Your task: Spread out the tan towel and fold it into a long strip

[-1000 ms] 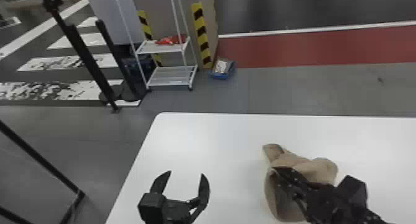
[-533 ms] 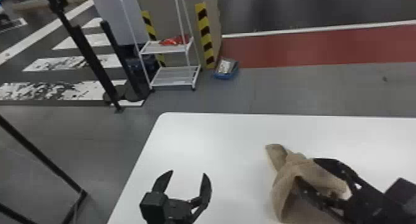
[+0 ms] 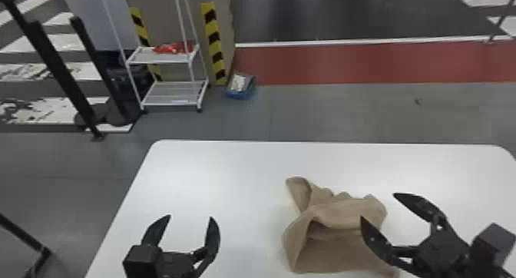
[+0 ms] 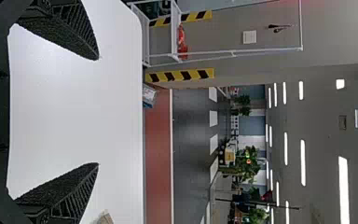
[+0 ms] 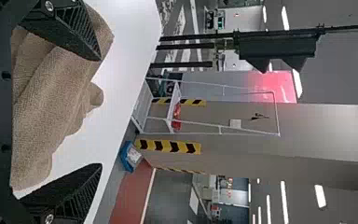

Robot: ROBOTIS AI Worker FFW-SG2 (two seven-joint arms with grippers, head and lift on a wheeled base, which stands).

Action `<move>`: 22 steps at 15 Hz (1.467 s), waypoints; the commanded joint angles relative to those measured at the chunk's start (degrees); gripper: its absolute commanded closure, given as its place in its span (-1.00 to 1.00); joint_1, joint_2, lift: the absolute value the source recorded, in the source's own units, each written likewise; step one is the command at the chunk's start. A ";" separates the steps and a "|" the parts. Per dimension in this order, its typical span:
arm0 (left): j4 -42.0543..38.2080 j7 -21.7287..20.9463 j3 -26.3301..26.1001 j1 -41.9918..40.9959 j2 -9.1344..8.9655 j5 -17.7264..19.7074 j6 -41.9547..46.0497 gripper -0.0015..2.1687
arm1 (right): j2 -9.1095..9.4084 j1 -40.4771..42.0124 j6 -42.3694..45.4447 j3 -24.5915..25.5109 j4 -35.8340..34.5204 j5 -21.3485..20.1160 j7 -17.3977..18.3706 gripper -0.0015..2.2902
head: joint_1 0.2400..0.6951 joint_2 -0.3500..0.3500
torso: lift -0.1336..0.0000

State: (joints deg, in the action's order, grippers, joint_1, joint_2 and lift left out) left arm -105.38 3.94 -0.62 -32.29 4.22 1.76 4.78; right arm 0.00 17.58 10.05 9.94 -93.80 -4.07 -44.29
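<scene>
In the head view, the tan towel lay rumpled on the white tabletop, well in from the far edge, with one flap poking out towards that edge and a hollow fold below it. The left gripper was above the tabletop near the left edge, its jaws apart with nothing between them. The right gripper was at the towel's right side, its jaws apart too, one finger overlapping the cloth; whether it touched could not be told.

In the left wrist view, the jaws stood wide over bare tabletop, a bit of towel showing beyond one finger.

In the right wrist view, the jaws were spread, the bunched towel partly behind one finger, unclamped.
</scene>
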 commanded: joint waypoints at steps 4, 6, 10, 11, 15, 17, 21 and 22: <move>0.00 0.01 0.09 -0.32 0.00 0.09 0.00 -0.93 | 0.05 -0.44 -2.80 1.83 2.49 -7.97 -5.98 -0.90 | 1.00 0.32 | 1.00; 0.00 -0.07 0.00 -0.14 0.00 0.00 0.00 -0.93 | 0.05 -0.44 -3.86 1.66 2.75 -11.04 -8.01 -0.89 | 1.00 0.33 | 1.00; -0.08 -0.07 0.09 -0.32 0.00 0.09 0.00 -0.93 | 0.05 -0.97 -10.18 2.45 2.93 -14.47 -13.37 -0.87 | 1.00 0.35 | 1.00; -0.08 -0.07 0.18 -0.40 0.00 0.09 0.00 -0.93 | 0.05 -0.88 -10.71 3.42 2.75 -14.73 -14.69 -0.86 | 1.00 0.36 | 1.00; 0.18 -0.16 0.09 -0.05 0.00 0.09 0.00 -0.93 | 0.05 -1.23 -11.24 4.73 3.01 -16.58 -21.01 -0.18 | 1.00 0.34 | 1.00; 0.18 -0.16 0.09 -0.05 0.00 0.09 0.00 -0.93 | 0.05 -1.67 -11.41 4.73 3.54 -16.67 -21.01 0.16 | 1.00 0.34 | 1.00; 0.18 -0.16 0.09 -0.14 0.00 0.18 0.00 -0.93 | 0.05 -1.85 -10.71 5.17 3.98 -14.21 -21.28 0.86 | 1.00 0.33 | 1.00; 0.18 -0.16 0.09 -0.14 0.00 0.18 0.00 -0.93 | 0.05 -1.67 -9.48 5.52 3.89 -12.19 -21.72 0.86 | 1.00 0.33 | 1.00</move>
State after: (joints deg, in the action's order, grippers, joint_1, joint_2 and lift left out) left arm -105.20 3.77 -0.49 -32.44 4.22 1.94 4.78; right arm 0.00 15.75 -0.59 15.13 -89.84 -18.58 -65.83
